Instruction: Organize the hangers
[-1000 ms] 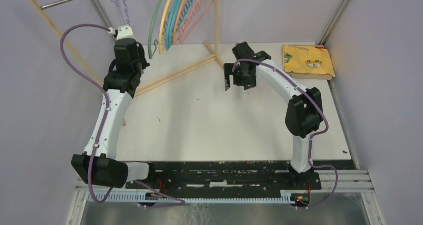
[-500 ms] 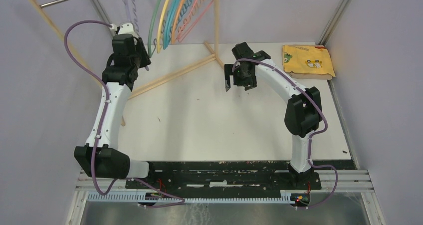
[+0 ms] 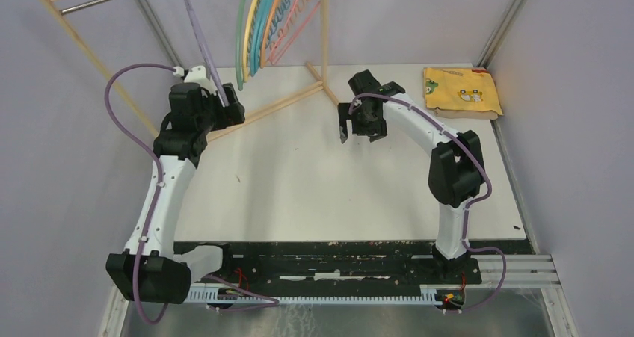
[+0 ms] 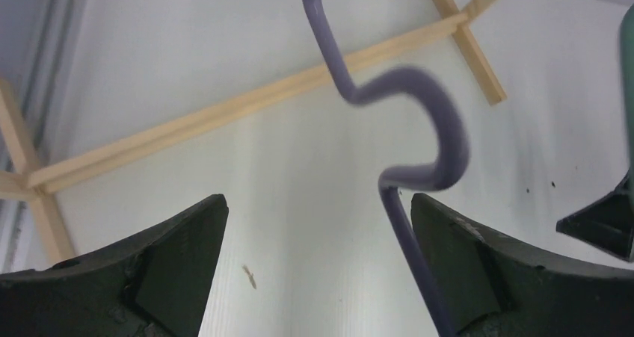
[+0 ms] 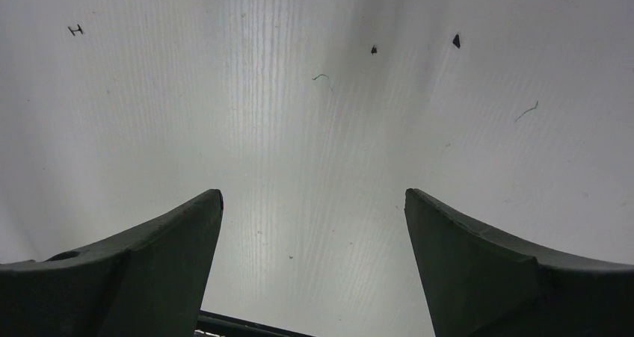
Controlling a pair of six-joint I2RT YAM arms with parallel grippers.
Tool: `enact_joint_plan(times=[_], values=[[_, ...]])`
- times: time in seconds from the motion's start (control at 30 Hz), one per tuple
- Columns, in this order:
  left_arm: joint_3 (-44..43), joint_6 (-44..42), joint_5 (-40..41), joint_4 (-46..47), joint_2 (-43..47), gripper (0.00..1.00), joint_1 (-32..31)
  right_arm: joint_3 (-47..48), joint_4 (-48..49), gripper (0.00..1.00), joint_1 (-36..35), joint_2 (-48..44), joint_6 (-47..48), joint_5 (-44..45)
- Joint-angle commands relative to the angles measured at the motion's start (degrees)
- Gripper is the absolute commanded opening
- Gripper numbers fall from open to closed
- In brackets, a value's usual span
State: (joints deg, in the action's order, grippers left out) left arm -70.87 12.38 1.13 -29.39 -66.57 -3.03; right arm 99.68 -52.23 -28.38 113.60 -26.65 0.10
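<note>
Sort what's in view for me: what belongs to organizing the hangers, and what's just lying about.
Belongs to the job:
- purple hanger, between the open left gripper fingers
- bunch of pastel hangers
- wooden rack

Just lying about:
- folded yellow cloth, at the far right of the table

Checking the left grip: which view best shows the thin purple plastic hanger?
Left wrist: thin purple hanger, wavy bar close up, inside the open left gripper. Top external shows a thin slanted line; right wrist, nothing.
</note>
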Motion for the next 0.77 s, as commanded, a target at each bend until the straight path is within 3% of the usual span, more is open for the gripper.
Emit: enact_joint_plan(times=[0.0,0.37,0.73], values=[[6.53,4.68,-7.26,2.54,3.89,0.99,0.09,-2.39,2.54,1.0,-0.14,-5.48,1.32,2.62],[23.12,5.16,-8.74,5.28,8.06,0.99,-0.56,-8.08,6.31,1.0,-0.42,-9.76,5.02,7.9],[25.99,3.0,-7.51,7.68,5.14,0.99,-0.54,-7.71,7.8,1.0,-0.51,-9.29,8.0,9.5]])
